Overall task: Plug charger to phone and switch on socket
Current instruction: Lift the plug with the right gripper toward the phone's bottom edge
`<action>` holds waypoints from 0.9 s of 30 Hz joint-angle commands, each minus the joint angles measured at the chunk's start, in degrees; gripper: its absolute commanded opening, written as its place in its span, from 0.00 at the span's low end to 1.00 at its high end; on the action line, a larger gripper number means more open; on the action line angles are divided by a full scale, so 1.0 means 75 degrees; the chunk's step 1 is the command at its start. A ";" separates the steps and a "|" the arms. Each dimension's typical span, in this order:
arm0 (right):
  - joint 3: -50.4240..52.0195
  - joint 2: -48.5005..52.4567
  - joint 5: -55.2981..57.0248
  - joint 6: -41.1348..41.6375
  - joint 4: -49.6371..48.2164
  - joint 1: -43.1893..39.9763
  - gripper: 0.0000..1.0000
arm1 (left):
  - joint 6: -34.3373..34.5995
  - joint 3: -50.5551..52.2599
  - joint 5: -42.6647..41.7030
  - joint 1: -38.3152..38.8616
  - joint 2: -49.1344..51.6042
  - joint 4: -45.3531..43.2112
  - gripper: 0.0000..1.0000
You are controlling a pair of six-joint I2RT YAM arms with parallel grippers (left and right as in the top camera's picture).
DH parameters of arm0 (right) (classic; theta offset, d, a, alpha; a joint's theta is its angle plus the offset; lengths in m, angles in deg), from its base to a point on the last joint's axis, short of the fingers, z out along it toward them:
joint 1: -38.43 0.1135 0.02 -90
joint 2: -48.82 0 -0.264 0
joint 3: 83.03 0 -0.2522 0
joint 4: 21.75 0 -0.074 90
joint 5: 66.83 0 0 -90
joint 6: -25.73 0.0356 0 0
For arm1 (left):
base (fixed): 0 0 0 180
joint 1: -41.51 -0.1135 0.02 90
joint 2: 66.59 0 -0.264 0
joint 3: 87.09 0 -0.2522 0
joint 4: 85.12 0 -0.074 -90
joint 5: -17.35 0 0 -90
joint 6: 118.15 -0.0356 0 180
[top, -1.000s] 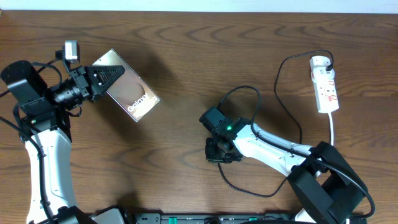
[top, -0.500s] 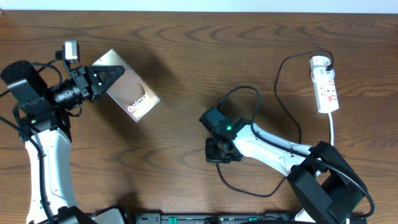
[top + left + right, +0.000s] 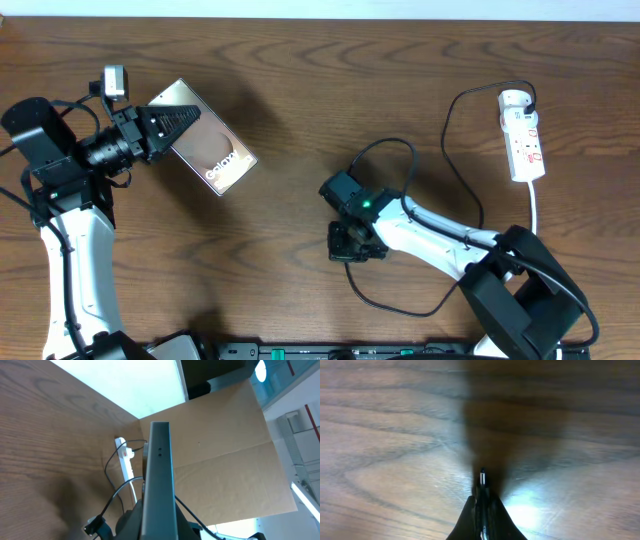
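My left gripper (image 3: 165,128) is shut on the bronze-brown phone (image 3: 212,152) at the upper left and holds it flat. In the left wrist view the phone (image 3: 159,480) shows edge-on between the fingers. My right gripper (image 3: 352,247) at table centre is shut on the connector end of the black charger cable (image 3: 455,120). The metal connector tip (image 3: 482,476) sticks out past the fingers (image 3: 482,510) just above the wood. The cable loops right to a black plug seated in the top of the white socket strip (image 3: 524,135) at the far right.
The socket's white cord (image 3: 534,205) runs down toward the right arm's base. Slack charger cable (image 3: 395,300) loops near the table's front edge. In the left wrist view a brown cardboard panel (image 3: 235,455) stands beyond the table.
My right gripper has shifted very slightly left with the connector. The left arm and phone have not moved.
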 commanded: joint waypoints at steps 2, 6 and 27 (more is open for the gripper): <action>-0.0344 0.0338 -0.0635 -0.0787 0.0015 -0.0017 0.01 | -0.0131 -0.0029 -0.0321 -0.0020 -0.0012 -0.0035 0.07; -0.0976 0.0335 -0.1658 -0.1763 0.0017 -0.0102 0.01 | -0.0131 -0.0029 -0.0321 -0.0020 -0.0012 -0.0035 0.07; -0.2037 0.0338 -0.8113 -0.8804 0.2092 -0.1411 0.01 | -0.0134 -0.0029 -0.0385 -0.0020 -0.0012 -0.0128 0.07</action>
